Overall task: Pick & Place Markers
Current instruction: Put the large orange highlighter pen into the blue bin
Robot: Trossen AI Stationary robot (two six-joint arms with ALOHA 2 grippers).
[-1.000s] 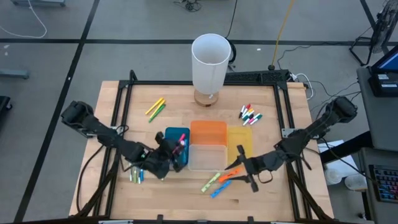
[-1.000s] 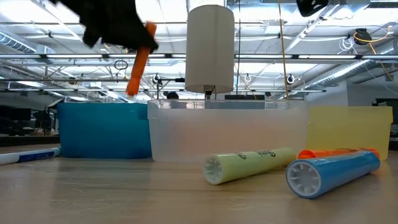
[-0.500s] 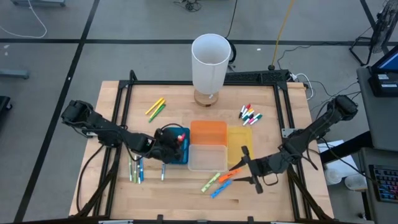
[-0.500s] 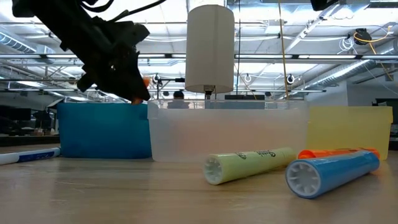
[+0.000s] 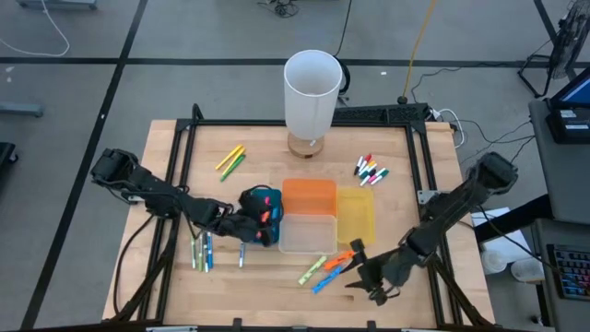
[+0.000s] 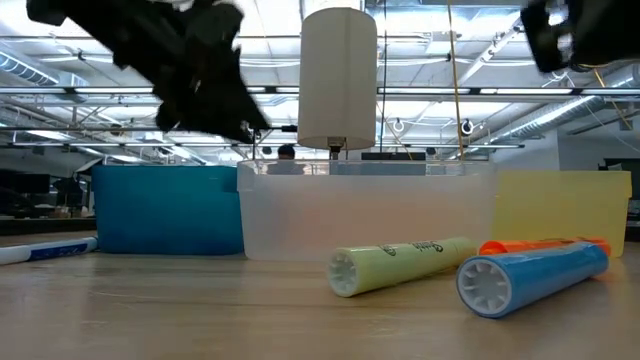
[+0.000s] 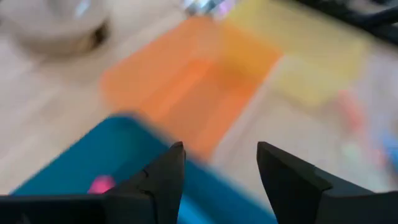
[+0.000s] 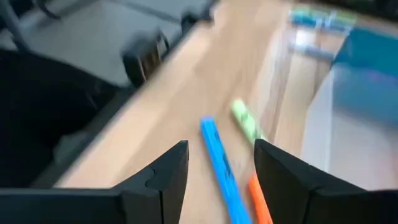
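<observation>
A: Since one second ago, your left gripper [image 5: 261, 221] let the orange marker go. It carried that marker above the blue bin [image 5: 251, 199], and now it stands over this bin with the jaws apart and nothing between them. Your right gripper [image 5: 367, 274] moved nearer to the front edge of the table, away from the clear bin [image 5: 306, 232].

B: So which step is this?

A: I judge the drop on the left is just finished. Left of the blue bin, a few markers [image 5: 202, 252] lie on the wood, so your left arm can go there next. It must lower with the jaws wide around one pen.

B: And the bins?

A: In the blue bin I see something pink [image 7: 101, 183]; more I cannot tell. The orange bin [image 5: 308, 195], behind the clear bin, looks empty, and so do the clear one and the yellow bin [image 5: 356, 213] to its right.

B: The right side?

A: In front of the clear bin lie a green marker [image 5: 312, 270], an orange one [image 5: 337, 259] and a blue one [image 5: 324, 279]. Your right gripper is just beside them, jaws apart, holding nothing. It must line up along one pen.
</observation>
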